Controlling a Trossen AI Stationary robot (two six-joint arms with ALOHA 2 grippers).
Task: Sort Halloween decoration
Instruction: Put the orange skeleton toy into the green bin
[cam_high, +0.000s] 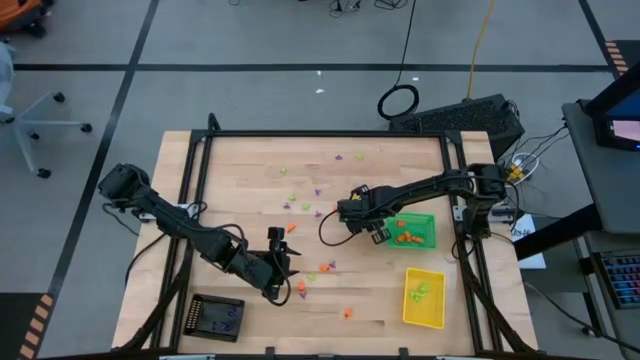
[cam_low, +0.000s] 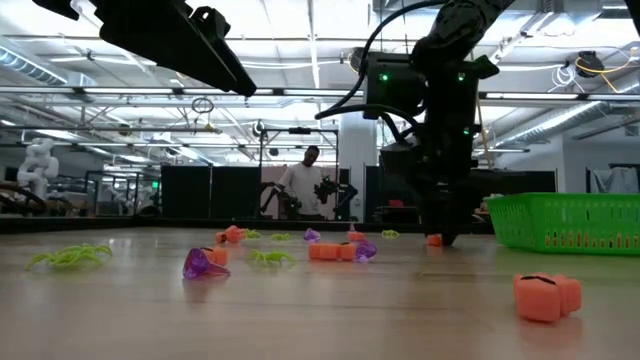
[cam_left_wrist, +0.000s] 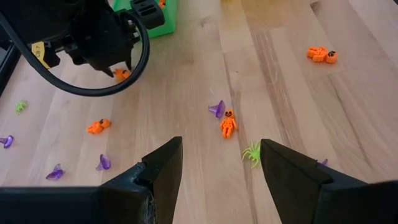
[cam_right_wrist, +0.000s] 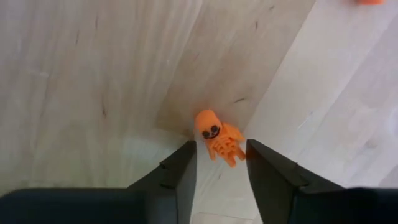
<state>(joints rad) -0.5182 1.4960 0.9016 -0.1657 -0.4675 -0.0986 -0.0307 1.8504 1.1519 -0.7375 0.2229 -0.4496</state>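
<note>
Fingers of the right gripper (cam_right_wrist: 217, 171) stand apart just above the bench (cam_high: 240, 170), either side of an orange skeleton (cam_right_wrist: 219, 140) lying flat on the wood; they are not clamped on it. This gripper hangs right beside the green tray (cam_high: 418, 231), which holds several orange trinkets. Left gripper (cam_left_wrist: 217, 171) hovers over the middle front of the bench with its fingers spread wide and holding nothing; below it lie another orange skeleton (cam_left_wrist: 228, 123), a green spider (cam_left_wrist: 252, 152) and a purple piece (cam_left_wrist: 217, 109). Yellow tray (cam_high: 424, 298) at the front right holds a few lime green pieces. Black tray (cam_high: 215, 318) at the front left holds purple ones. Many more orange, purple and green trinkets lie scattered loose across the bench between the arms.
</note>
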